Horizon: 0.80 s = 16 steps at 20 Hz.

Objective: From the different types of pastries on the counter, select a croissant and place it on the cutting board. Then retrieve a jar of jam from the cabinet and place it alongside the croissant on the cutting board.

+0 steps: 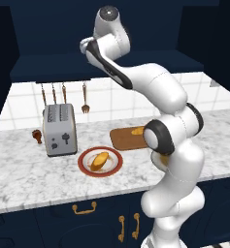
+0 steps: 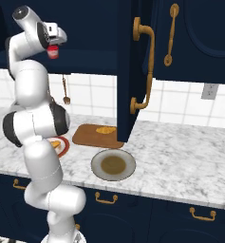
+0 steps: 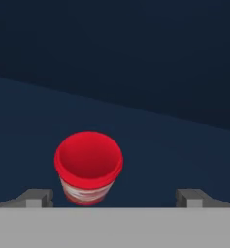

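Note:
The jar of jam [image 3: 89,167], red-lidded with a pale body, stands on the deep shelf of the navy cabinet [image 3: 160,145]. My gripper [image 3: 114,197] is open above it, fingers set wide apart, and the jar lies between them nearer the left fingertip [image 3: 36,197]. From the right base view the gripper [image 2: 54,42] sits high at the shelf with the jar of jam [image 2: 52,52] just under it. The croissant [image 1: 137,131] [image 2: 106,129] lies on the cutting board [image 1: 121,141] [image 2: 88,136] down on the counter [image 1: 29,174].
A larger golden-orange pastry [image 1: 101,161] rests on a red-rimmed plate [image 1: 83,162]. A toaster [image 1: 59,130] stands at the left. A second round plate [image 2: 113,164] lies before the board. The open cabinet door [image 2: 133,71] with a gold handle hangs over the board's right end.

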Tool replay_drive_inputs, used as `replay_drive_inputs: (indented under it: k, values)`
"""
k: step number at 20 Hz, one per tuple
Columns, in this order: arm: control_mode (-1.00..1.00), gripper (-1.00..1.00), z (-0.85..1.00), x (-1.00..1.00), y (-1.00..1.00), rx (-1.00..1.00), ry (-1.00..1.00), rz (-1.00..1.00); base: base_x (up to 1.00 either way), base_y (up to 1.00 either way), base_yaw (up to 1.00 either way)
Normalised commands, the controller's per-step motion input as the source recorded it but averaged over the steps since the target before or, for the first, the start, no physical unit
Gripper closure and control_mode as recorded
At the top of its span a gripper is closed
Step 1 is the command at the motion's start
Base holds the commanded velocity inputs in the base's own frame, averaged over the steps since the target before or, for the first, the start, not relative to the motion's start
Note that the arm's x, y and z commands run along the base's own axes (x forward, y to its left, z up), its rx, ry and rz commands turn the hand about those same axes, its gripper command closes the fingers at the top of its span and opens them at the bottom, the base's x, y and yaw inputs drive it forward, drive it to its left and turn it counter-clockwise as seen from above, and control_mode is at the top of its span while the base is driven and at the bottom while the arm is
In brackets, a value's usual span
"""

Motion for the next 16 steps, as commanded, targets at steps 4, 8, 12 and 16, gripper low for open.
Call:
replay_drive_inputs:
  k: [4, 8, 12, 16]
  values:
    - [-1.00, -1.00, -0.13, 0.01, 0.02, 0.00, 0.05, 0.00, 0.00, 0.00, 0.00]
    - [-1.00, -1.00, -0.31, 0.00, 0.18, 0.00, 0.07, 0.00, 0.00, 0.00, 0.00]
    - [-1.00, -1.00, -0.12, 0.08, 0.22, 0.00, 0.05, 0.00, 0.00, 0.00, 0.00]
    - [-1.00, -1.00, 0.00, 0.34, 0.03, 0.00, 0.02, -0.01, 0.00, 0.00, 0.00]
